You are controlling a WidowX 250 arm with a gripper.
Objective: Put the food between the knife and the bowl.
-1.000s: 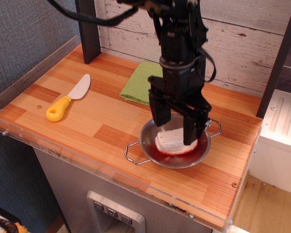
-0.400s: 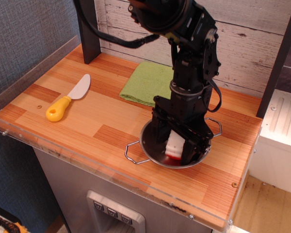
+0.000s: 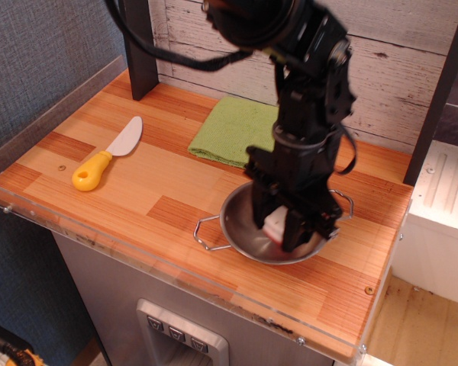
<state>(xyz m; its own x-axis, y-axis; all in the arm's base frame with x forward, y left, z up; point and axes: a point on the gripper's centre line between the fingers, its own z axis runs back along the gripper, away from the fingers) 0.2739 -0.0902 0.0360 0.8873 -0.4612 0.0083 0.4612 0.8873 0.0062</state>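
Observation:
The food [image 3: 274, 223], a white block with a red underside, is held on edge between my gripper's fingers, just above the inside of the steel bowl [image 3: 240, 226]. My gripper [image 3: 278, 227] is shut on the food and hangs over the bowl's right half. The bowl sits at the front right of the wooden table, one wire handle [image 3: 206, 233] pointing front-left. The knife [image 3: 107, 155] with the yellow handle and pale blade lies at the left side of the table, well apart from the bowl.
A green cloth [image 3: 233, 130] lies behind the bowl. A dark post [image 3: 140, 47] stands at the back left and another [image 3: 440, 91] at the right. A clear plastic rim [image 3: 99, 240] runs along the table's front edge. Bare wood [image 3: 168, 191] lies between knife and bowl.
My gripper came down around the food lying flat in the bowl, closed on it, tipped it on edge and raised it slightly. The bowl shifted a little.

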